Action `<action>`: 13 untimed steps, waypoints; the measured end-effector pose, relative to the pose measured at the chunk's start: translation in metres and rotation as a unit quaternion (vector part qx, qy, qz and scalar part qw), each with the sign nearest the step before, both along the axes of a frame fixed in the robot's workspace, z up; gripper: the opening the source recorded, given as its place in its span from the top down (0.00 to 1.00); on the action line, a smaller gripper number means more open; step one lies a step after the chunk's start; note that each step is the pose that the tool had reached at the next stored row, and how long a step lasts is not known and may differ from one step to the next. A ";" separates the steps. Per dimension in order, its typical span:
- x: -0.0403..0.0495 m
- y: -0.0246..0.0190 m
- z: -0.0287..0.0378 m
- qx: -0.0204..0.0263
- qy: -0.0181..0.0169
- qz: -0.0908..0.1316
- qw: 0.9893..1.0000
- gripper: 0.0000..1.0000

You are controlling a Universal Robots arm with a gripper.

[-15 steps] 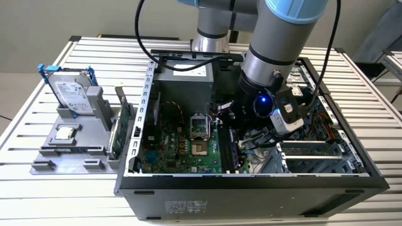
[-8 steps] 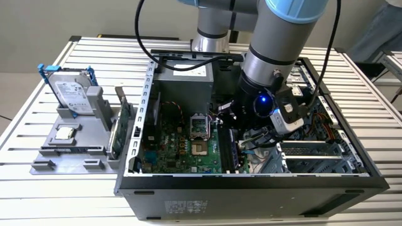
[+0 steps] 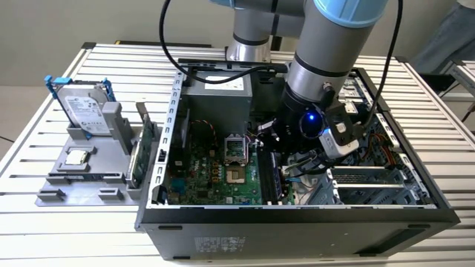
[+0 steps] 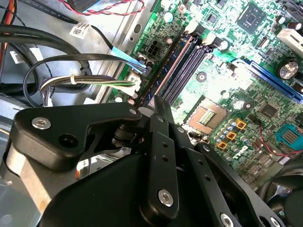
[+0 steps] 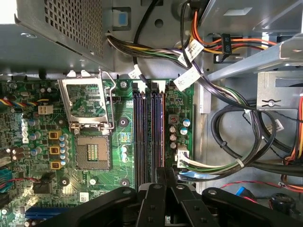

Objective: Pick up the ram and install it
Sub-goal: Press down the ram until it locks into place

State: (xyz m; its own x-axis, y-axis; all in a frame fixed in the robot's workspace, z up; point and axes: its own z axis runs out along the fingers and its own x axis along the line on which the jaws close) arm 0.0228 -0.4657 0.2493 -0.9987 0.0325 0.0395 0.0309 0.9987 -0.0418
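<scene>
**Ram at the memory slots**

Your gripper [image 5: 159,177] is down inside the computer case [image 3: 297,214], fingers clamped together on the ram [image 4: 165,71], which stands on edge in the motherboard's [image 5: 94,123] memory slots [image 5: 142,132], just beside the CPU socket [image 5: 92,151].

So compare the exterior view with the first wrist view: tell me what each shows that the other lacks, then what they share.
Exterior view alone: the hard drive standing in a grey holder outside the computer case, and the arm reaching into it. First wrist view alone: the bundled cables beside the board, seen close. Both: the green board, its open processor socket, the memory slots and the gripper at those slots.
</scene>
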 end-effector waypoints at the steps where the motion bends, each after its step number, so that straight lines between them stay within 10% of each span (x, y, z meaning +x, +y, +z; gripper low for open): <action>1: 0.0000 0.0000 0.0000 0.000 0.000 0.000 1.000 1.00; 7: 0.0000 0.0001 -0.0004 0.000 0.000 0.041 0.999 1.00; 13: 0.0000 0.0001 -0.0007 0.000 0.000 0.095 0.995 1.00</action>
State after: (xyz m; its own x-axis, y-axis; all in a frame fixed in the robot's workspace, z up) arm 0.0228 -0.4656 0.2486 -0.9867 -0.1578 0.0395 -0.1594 0.9863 -0.0417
